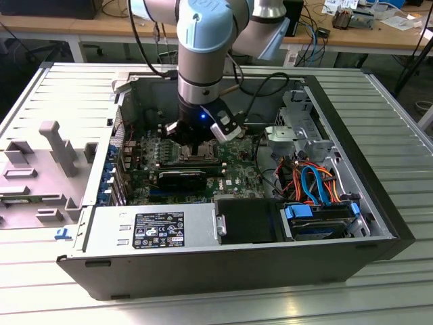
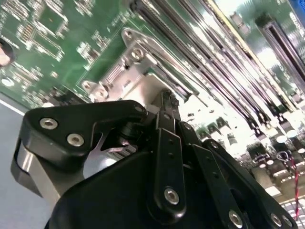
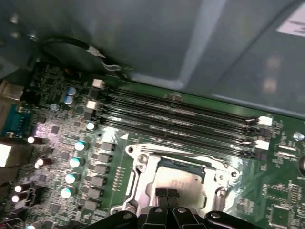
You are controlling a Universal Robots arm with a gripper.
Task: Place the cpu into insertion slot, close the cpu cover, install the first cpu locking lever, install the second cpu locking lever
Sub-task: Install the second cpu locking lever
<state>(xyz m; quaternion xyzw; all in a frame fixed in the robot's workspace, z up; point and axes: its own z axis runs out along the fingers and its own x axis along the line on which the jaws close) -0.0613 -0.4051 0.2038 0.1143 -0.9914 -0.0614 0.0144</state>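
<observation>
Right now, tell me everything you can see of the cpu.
The cpu is a small flat square chip with a pale silver-grey metal top. In the first wrist view it lies level inside the silver-rimmed insertion slot on the green board, beside the long black memory slots. The pincer sits right over its near edge, fingertips together.

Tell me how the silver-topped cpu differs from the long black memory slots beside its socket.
The small square cpu has a shiny silver-grey metal top; the long black memory slots are dark, narrow strips. The cpu sits framed by a silver metal socket rim; the slots lie bare in parallel rows. Both sit on the green circuit board.
</observation>
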